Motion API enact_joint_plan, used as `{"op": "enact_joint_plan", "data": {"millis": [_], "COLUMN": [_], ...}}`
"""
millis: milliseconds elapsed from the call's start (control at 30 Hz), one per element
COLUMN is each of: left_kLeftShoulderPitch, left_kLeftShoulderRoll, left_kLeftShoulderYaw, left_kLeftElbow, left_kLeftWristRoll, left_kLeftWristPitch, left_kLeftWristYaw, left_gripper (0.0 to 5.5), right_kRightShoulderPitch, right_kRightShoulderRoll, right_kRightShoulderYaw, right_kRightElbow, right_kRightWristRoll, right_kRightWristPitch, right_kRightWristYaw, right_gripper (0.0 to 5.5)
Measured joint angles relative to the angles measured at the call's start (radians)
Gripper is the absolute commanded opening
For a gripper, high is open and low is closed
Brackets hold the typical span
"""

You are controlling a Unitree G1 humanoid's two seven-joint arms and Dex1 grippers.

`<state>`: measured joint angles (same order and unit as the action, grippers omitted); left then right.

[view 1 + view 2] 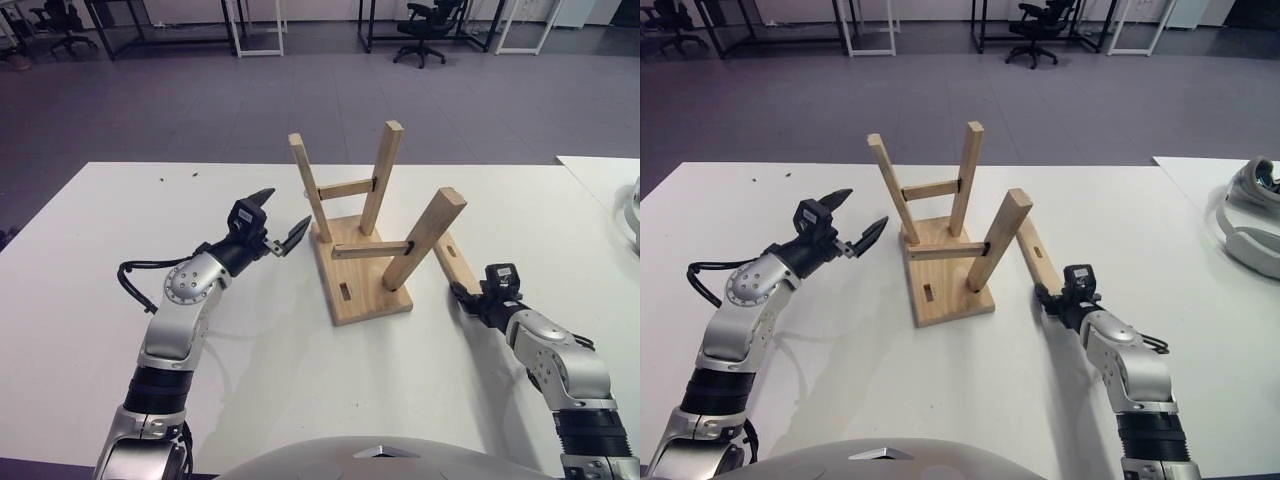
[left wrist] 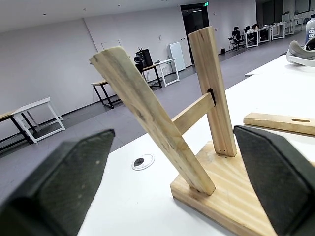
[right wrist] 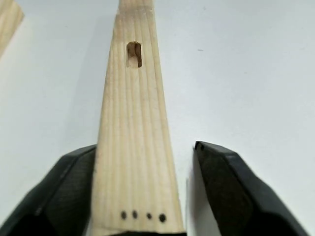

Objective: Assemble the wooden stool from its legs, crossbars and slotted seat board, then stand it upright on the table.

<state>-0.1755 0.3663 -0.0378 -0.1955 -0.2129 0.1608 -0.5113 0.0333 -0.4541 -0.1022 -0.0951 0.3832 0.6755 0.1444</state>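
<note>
The slotted seat board [image 1: 350, 297] lies flat on the white table. Three legs stand up from it: a far-left leg [image 1: 310, 187], a far-right leg [image 1: 382, 175] and a near-right leg [image 1: 425, 238]. One crossbar [image 1: 345, 188] joins the two far legs, and a second crossbar [image 1: 370, 250] reaches the near-right leg. A loose leg [image 1: 455, 262] with a slot [image 3: 133, 54] lies flat to the right of the board. My right gripper [image 3: 145, 147] is open at its near end, one finger on each side. My left gripper [image 1: 287, 208] hangs open, just left of the stool.
A white headset [image 1: 1250, 215] lies on a second table at the far right. A black cable [image 1: 130, 280] loops beside my left arm. Bare tabletop stretches to the left and in front of the board. Desks and office chairs stand far behind.
</note>
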Motion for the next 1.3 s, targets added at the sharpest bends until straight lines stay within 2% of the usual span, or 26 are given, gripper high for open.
{"op": "enact_joint_plan", "data": {"millis": [133,300,400,467,567,700,833,1300], "left_kLeftShoulderPitch": [-0.044,-0.167,-0.338,-0.470,-0.685,-0.812,-0.856,-0.852], "left_kLeftShoulderRoll": [-0.003,-0.052,-0.136,-0.182,-0.255,-0.290,-0.290,-0.259], "left_kLeftShoulderYaw": [0.004,0.042,0.146,0.212,0.299,0.321,0.345,0.365], "left_kLeftElbow": [-0.005,-0.046,-0.065,-0.041,0.084,0.200,0.204,0.206], "left_kLeftWristRoll": [-0.011,-0.140,-0.435,-0.631,-0.890,-0.971,-1.004,-1.071], "left_kLeftWristPitch": [0.002,0.092,0.278,0.378,0.489,0.513,0.512,0.567], "left_kLeftWristYaw": [0.000,0.001,0.077,0.144,0.251,0.285,0.295,0.285], "left_gripper": [4.45,4.45,4.45,4.45,4.45,4.45,3.74,1.27], "right_kRightShoulderPitch": [-0.034,-0.045,-0.176,-0.297,-0.460,-0.515,-0.521,-0.500], "right_kRightShoulderRoll": [-0.001,0.039,-0.008,-0.072,-0.104,-0.086,-0.081,-0.037], "right_kRightShoulderYaw": [0.028,-0.016,-0.123,-0.130,-0.023,0.081,0.124,0.109], "right_kRightElbow": [0.038,0.093,0.052,-0.048,-0.218,-0.322,-0.356,-0.357], "right_kRightWristRoll": [-0.072,-0.112,-0.180,-0.199,-0.190,-0.169,-0.173,-0.135], "right_kRightWristPitch": [-0.031,-0.175,-0.381,-0.479,-0.560,-0.543,-0.540,-0.526], "right_kRightWristYaw": [0.004,-0.008,-0.059,-0.016,0.135,0.237,0.286,0.315], "right_gripper": [2.09,2.08,2.08,2.08,2.08,2.08,2.08,2.08]}}
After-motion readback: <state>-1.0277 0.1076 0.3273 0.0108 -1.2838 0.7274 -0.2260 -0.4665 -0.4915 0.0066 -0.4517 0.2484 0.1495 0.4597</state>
